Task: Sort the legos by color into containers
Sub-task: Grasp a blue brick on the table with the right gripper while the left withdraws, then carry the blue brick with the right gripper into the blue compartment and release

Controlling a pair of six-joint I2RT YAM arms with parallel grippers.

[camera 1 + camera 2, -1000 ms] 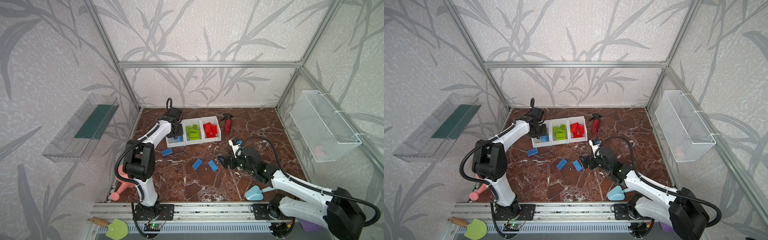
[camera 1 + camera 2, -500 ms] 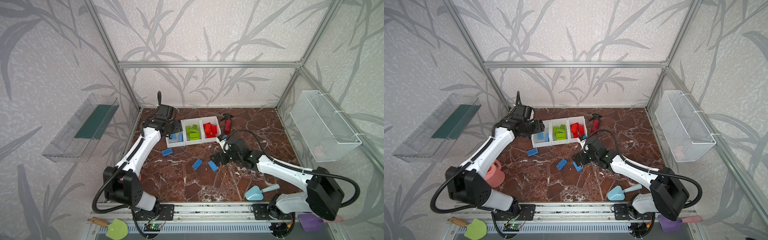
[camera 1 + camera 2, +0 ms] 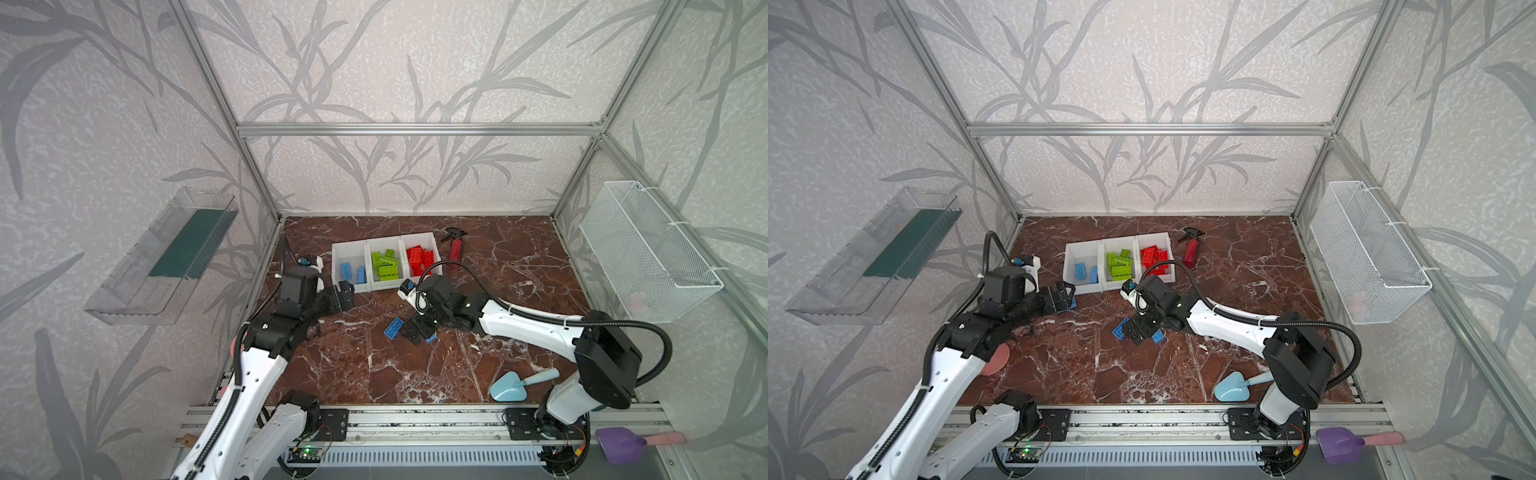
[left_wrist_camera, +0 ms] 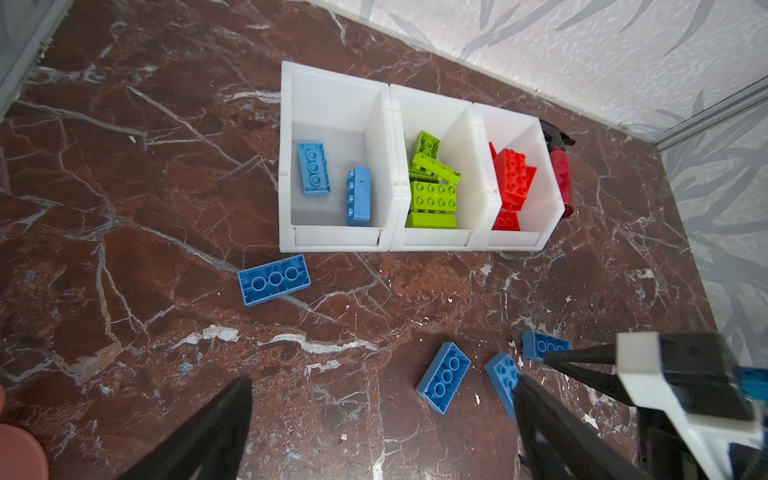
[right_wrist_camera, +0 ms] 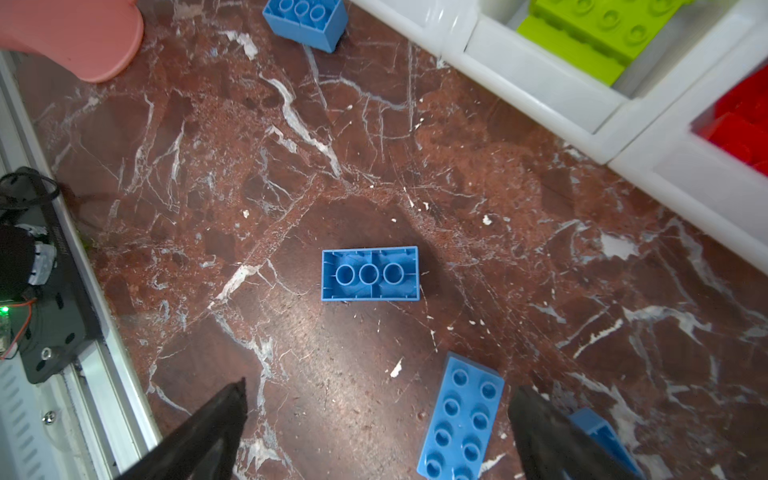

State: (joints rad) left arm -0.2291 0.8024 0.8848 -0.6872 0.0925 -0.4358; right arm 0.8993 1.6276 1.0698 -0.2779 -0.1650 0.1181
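Three joined white containers (image 3: 348,249) (image 4: 286,166) stand at the back: blue legos (image 4: 313,167) in one, lime green (image 4: 434,195) in the middle, red (image 4: 515,174) in the third. Several blue legos lie loose on the floor (image 4: 274,279) (image 5: 370,274) (image 5: 461,415). My left gripper (image 3: 341,296) (image 4: 382,415) hangs open and empty in front of the blue container, beside a loose blue lego (image 3: 1073,302). My right gripper (image 3: 417,332) (image 5: 376,415) is open low over the floor, with a studs-up blue lego between its fingers, untouched. A further blue lego (image 5: 598,436) lies outside one finger.
A red spray bottle (image 3: 456,249) lies right of the containers. A pink watering can stands at the left front, and a light blue scoop (image 3: 509,386) at the right front. A wire basket (image 3: 648,253) and a clear tray (image 3: 166,257) hang on the side walls.
My left gripper has opened and drawn back from over the blue container towards the front. My right gripper has moved left over the loose blue legos.
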